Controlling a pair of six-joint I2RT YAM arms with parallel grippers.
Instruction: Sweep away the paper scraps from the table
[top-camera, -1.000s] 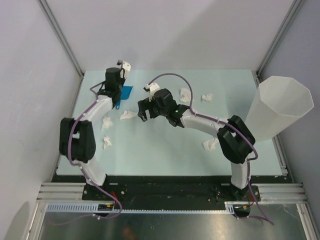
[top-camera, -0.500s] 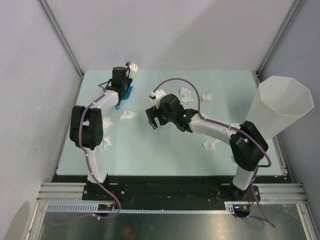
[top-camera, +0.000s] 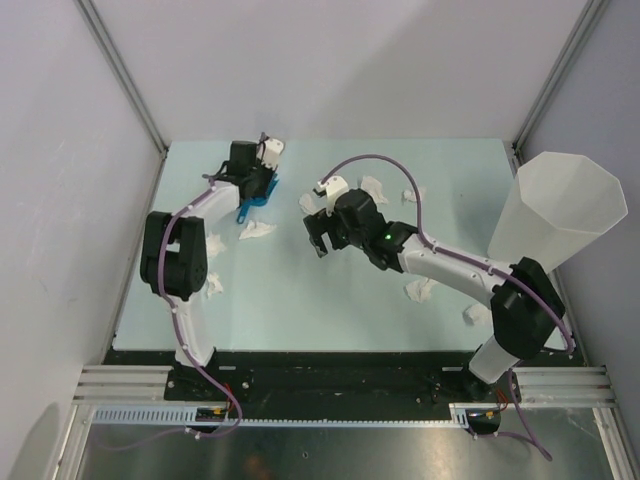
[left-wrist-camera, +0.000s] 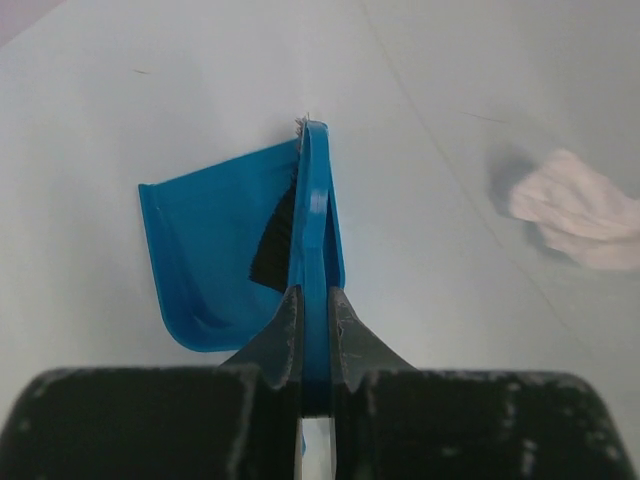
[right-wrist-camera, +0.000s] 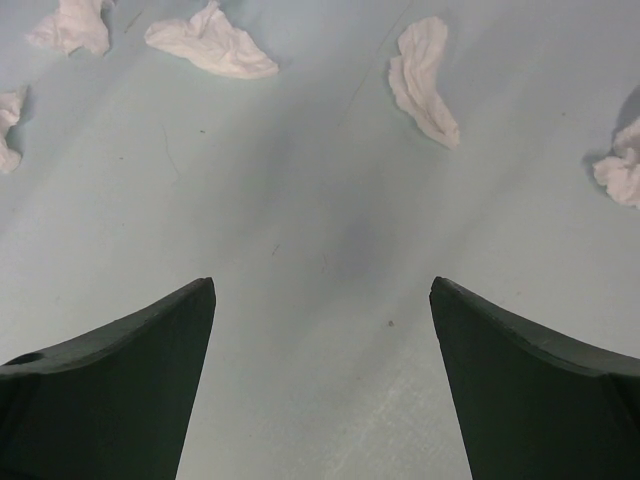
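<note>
The left gripper (left-wrist-camera: 315, 310) is pinched tight on the upright handle of a small blue plastic dustpan and brush set (left-wrist-camera: 215, 255), which it carries over the far left part of the pale mint-green table (top-camera: 300, 300). One crumpled white paper scrap (left-wrist-camera: 575, 205) lies off to the side of the pan, apart from it. The right gripper (right-wrist-camera: 320, 290) hovers over mid-table with its dark fingers (right-wrist-camera: 120, 370) spread wide and nothing between them. More paper scraps (right-wrist-camera: 210, 45) lie ahead of it, none touching it. In the overhead view the rest of the scraps sit near both arms, two of them close to the right arm's elbow.

Compared with a second ago, both grippers have shifted rightward; the dustpan now shows as a thin slanted sliver, and a wad by the right elbow has come into view — earlier the arm covered it.

From above, the left wrist hides its own fingers and most of the pan. The tall white faceted bin (top-camera: 555, 215) stands at the right edge, its base out of sight.
</note>
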